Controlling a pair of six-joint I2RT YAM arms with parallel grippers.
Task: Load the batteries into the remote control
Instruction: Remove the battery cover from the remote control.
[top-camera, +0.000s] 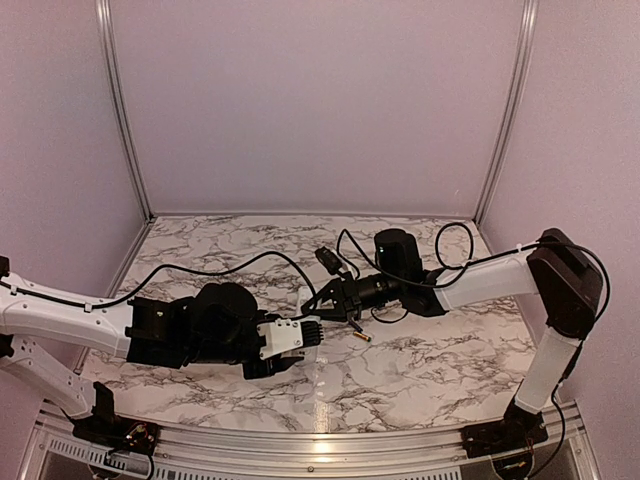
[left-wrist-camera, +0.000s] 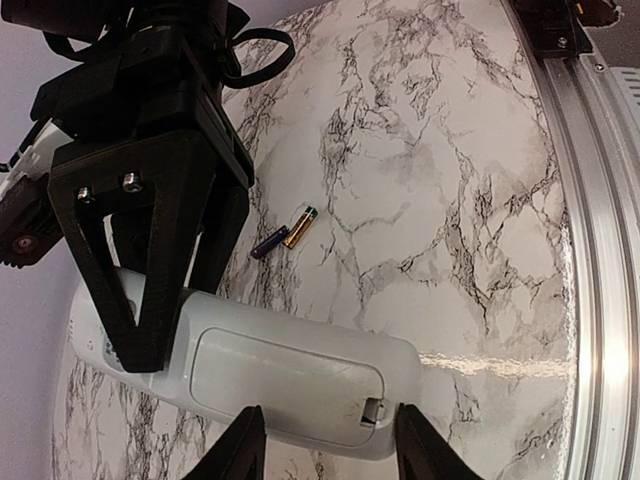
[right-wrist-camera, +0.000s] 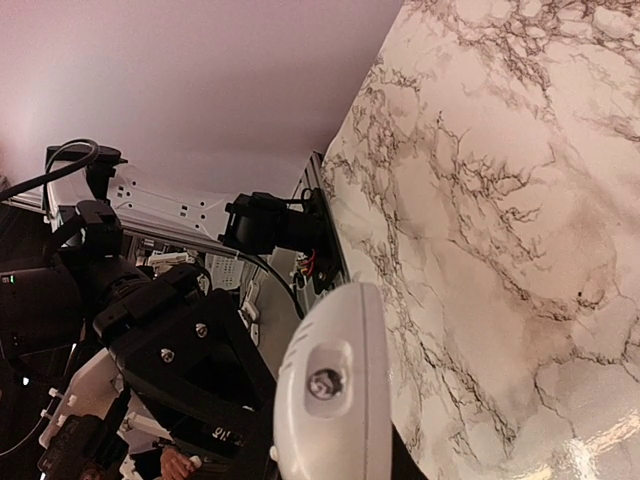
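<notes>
The marble-patterned desk (top-camera: 430, 380) is enclosed by pale walls (top-camera: 320, 100) on three sides. The left arm (top-camera: 60, 320) reaches in from the near left corner and the right arm (top-camera: 490, 280) from the near right corner, and they meet over the middle of the desk, a little toward its near edge. The left end effector (left-wrist-camera: 330, 412) is about half open and not gripping the remote (left-wrist-camera: 290, 375). Both fingers are close to the near end of the white body, which is held off the desk. The right end effector (left-wrist-camera: 140, 345) is mostly closed at the remote's opposite end, its black fingertip on the upper face. Its other finger is hidden below, but the right wrist view shows that end of the remote filling the space at the fingers, so it appears clamped there. The remote lies back side up, and its battery cover (left-wrist-camera: 300, 395) is in place with the latch (left-wrist-camera: 372, 410) toward the left end effector. The batteries (left-wrist-camera: 298, 229) lie on the desk near its centre, apart from the remote and toward the right edge. One has a gold body with a green end and the other is dark purple. They sit just beside each other in a shallow V.
</notes>
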